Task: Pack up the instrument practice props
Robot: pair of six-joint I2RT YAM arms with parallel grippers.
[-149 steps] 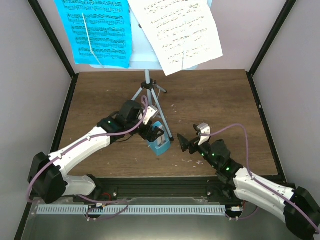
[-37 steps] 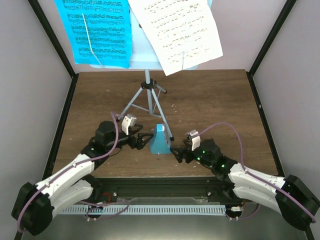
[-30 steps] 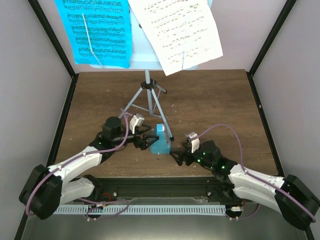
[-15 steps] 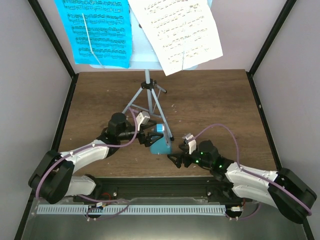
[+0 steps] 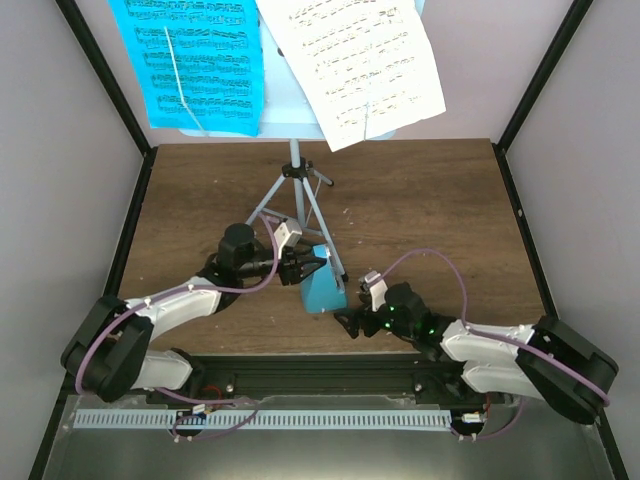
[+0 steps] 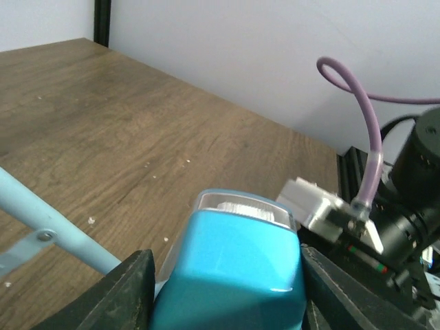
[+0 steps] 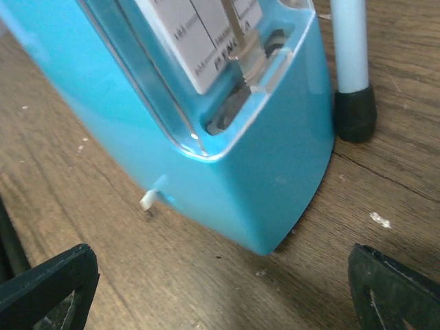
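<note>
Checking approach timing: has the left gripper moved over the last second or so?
Yes. The left gripper has shifted right, toward the music stand's tripod leg, and now straddles the top of the metronome.

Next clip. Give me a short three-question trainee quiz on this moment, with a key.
1. True or false: the right gripper is shut on the metronome.
2. In the top view, what colour is the sheet on the left side of the stand? A) white B) cyan C) yellow
3. Which thing does the left gripper straddle?

Key
1. False: it stands open, not gripping the metronome.
2. B.
3. The metronome.
</note>
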